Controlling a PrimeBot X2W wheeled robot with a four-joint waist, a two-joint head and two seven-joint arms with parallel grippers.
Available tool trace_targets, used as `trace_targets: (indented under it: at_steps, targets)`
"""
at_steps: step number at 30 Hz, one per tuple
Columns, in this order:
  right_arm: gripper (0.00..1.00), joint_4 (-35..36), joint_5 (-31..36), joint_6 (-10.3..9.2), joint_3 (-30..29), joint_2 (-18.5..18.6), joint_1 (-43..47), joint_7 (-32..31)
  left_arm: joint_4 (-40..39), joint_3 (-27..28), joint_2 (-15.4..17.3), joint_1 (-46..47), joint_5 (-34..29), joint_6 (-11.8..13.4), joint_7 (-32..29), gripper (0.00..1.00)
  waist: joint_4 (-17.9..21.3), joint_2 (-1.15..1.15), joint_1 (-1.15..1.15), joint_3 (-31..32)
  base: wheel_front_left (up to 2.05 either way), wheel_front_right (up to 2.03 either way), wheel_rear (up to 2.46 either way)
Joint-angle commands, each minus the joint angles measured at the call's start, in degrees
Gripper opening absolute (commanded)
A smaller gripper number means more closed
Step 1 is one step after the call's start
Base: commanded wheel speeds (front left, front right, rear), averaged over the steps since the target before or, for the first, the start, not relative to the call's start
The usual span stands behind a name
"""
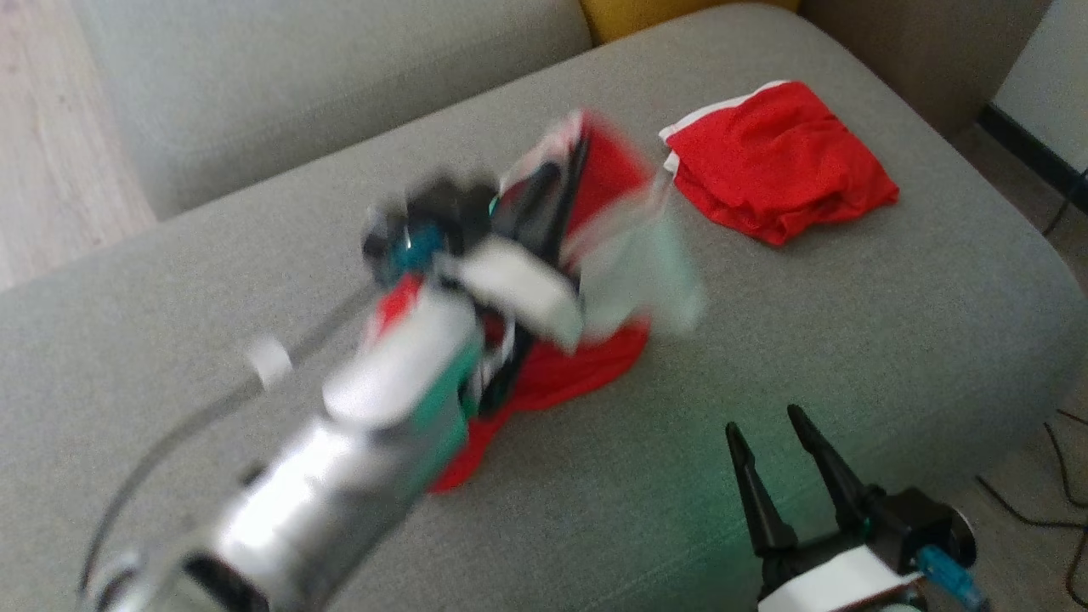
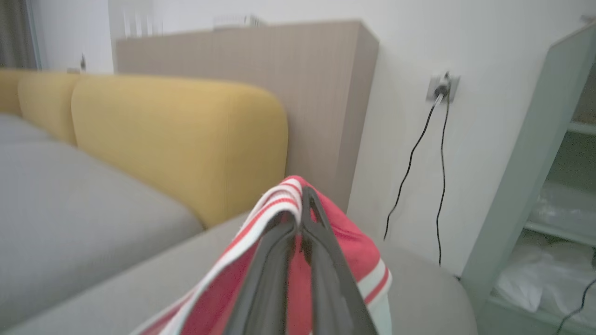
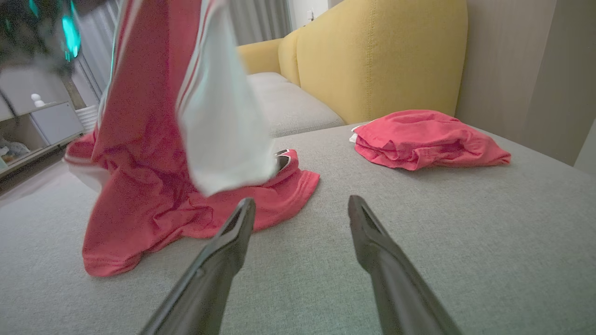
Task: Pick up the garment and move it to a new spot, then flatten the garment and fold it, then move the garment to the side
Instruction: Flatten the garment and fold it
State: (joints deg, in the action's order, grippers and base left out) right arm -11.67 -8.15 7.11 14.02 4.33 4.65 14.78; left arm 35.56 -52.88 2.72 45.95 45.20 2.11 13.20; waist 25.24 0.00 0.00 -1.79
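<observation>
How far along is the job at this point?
Done: nothing yet. In hand: left tool shut on the red striped garment, raised, its lower part on the sofa. Right tool open, empty. Left: set down, flatten, fold, move aside.

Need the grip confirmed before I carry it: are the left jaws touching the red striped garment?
Touching. In the left wrist view the left gripper has its jaws shut on the striped edge of the garment, with cloth draped on both sides.

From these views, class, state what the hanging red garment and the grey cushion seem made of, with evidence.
Hanging red garment: likely thin, soft knit fabric, matte; it drapes and creases. Grey cushion: seemingly woven upholstery cloth, matte; a fine grainy weave shows.
</observation>
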Motion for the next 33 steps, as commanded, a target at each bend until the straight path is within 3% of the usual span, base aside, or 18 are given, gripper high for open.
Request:
trace_targets:
  at_steps: [1, 8, 14, 19, 20, 21, 27, 33]
  targets:
    - [1.00, 1.7, 0.1, 0.37, 1.3, -0.2, -0.6, 0.2, -2.5, 3.3, 0.2, 6.3, -1.0, -0.3, 0.9, 0.00, -0.1, 0.00, 0.00, 1.3, 0.00, 0.00, 0.00]
    - [1.00, 2.2, 0.2, 0.37, 0.7, -0.5, 1.1, 0.2, -8.9, 13.3, 4.1, 17.9, -1.0, 0.4, 1.6, 0.00, -2.6, 0.00, 0.00, 3.8, 0.00, 0.00, 0.00]
    - [1.00, 2.8, 0.3, 0.37, -1.1, -0.5, 2.9, 0.2, -17.2, 18.5, 13.9, 0.8, 3.2, 4.5, 1.7, 0.00, -8.1, 0.00, 0.00, 3.9, 0.00, 0.00, 0.00]
    - [1.00, 3.1, 0.3, 0.37, -2.1, -0.5, 3.6, 0.2, -19.7, 21.7, 18.6, -21.5, 9.5, 7.7, 1.7, 0.00, -12.5, 0.00, 0.00, 2.4, 0.00, 0.00, 0.00]
    - [1.00, 3.1, 0.3, 0.37, -2.1, -0.5, 3.5, 0.2, -19.1, 22.7, 18.9, -25.1, 10.2, 7.7, 1.7, 0.20, -13.2, 0.00, 0.00, 2.1, 0.00, 0.00, 0.00]
    - [1.00, 3.1, 0.3, 0.37, -1.9, -0.4, 3.4, 0.2, -18.0, 23.5, 19.3, -28.2, 10.2, 7.5, 1.8, 1.00, -13.8, 0.00, 0.00, 1.8, 0.00, 0.00, 0.00]
    - [1.00, 3.1, 0.3, 0.37, -1.9, -0.2, 2.4, 0.2, -14.0, 28.9, 19.1, -37.3, 4.9, 8.1, 1.8, 1.00, -16.0, 0.00, 0.00, 1.0, 0.00, 0.00, 0.00]
    - [1.00, 2.9, 0.1, 0.37, -1.8, -0.2, 2.3, 0.2, -20.6, 29.9, 19.1, -40.2, -16.1, 11.8, 1.8, 1.00, -17.8, 0.00, 0.00, 0.6, 0.00, 0.00, 0.00]
